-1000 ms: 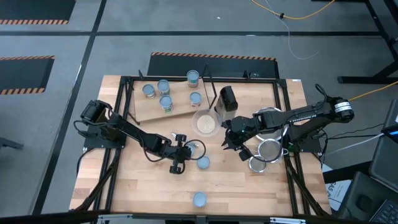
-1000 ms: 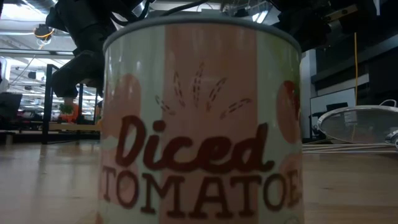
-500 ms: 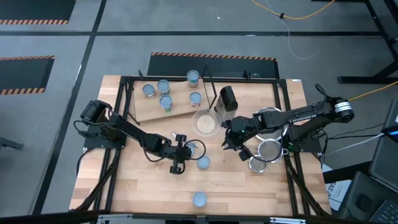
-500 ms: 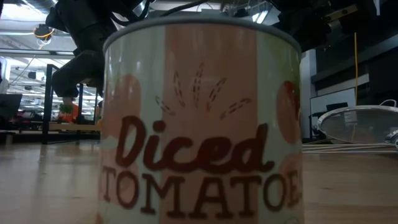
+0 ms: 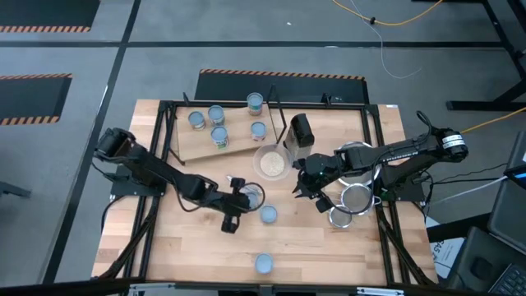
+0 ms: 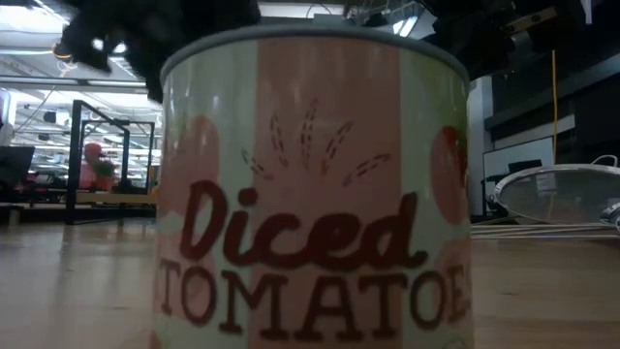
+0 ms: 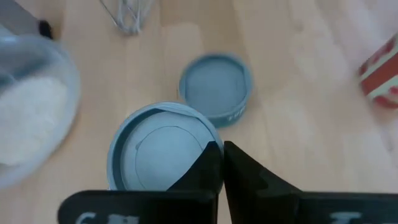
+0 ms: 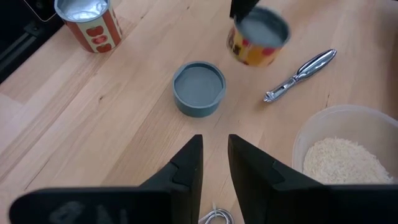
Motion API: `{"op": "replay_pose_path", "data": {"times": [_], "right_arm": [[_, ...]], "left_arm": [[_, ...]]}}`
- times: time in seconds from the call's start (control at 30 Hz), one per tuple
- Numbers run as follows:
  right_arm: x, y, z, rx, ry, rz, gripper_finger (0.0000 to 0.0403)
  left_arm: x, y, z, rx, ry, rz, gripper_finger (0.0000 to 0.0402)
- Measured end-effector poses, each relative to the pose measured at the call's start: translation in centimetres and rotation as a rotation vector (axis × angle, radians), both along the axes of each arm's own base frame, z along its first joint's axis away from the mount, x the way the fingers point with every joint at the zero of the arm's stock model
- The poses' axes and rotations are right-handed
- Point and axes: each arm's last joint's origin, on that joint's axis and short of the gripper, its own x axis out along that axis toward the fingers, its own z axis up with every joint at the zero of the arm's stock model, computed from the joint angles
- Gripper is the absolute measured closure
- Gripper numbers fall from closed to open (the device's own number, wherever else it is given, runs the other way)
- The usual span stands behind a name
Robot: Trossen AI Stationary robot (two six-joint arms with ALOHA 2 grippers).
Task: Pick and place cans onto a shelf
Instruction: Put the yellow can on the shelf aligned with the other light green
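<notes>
Diced-tomato can [image 6: 315,189] upright at near bench edge [image 5: 329,263]. Blue-topped can [image 5: 268,215] mid-bench. Left end effector [image 5: 246,196] fingers together above yellow-labelled can [image 8: 258,37], no grip seen. Right end effector [image 5: 306,187] fingers slightly apart, empty, beside rice bowl [image 5: 271,162]. Five cans [image 5: 218,135] on shelf [image 5: 238,141] at far side.

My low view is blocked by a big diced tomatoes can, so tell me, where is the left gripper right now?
Observer: The left gripper is mid-table, shut, with its tips at the rim of a can.
Operator: How many are on the shelf?
Observer: Five cans stand on the shelf.
Operator: And the right gripper?
Observer: The right gripper is open and empty, hovering near the bowl.
</notes>
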Motion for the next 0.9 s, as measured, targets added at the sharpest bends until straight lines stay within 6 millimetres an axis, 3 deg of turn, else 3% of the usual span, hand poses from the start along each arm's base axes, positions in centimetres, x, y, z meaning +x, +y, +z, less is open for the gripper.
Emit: {"op": "replay_pose_path", "data": {"times": [0.27, 0.53, 0.73, 0.9], "right_arm": [[0.0, 0.0, 0.0, 0.000, -0.002, 0.000, 0.0322], [0.0, 0.0, 0.0, 0.000, -0.003, 0.000, 0.0322], [0.0, 0.0, 0.0, 0.000, -0.003, 0.000, 0.0322], [0.0, 0.0, 0.0, 0.000, -0.003, 0.000, 0.0322]], "left_arm": [[-2.2, 0.9, 5.2, -0.039, -0.149, 0.014, 0.0398], [-7.0, 3.2, 10.0, 0.033, -0.230, 0.120, 0.0399], [-11.2, 5.1, 11.7, 0.120, -0.213, 0.212, 0.0395], [-14.3, 6.5, 12.0, 0.152, -0.156, 0.288, 0.0399]]}}
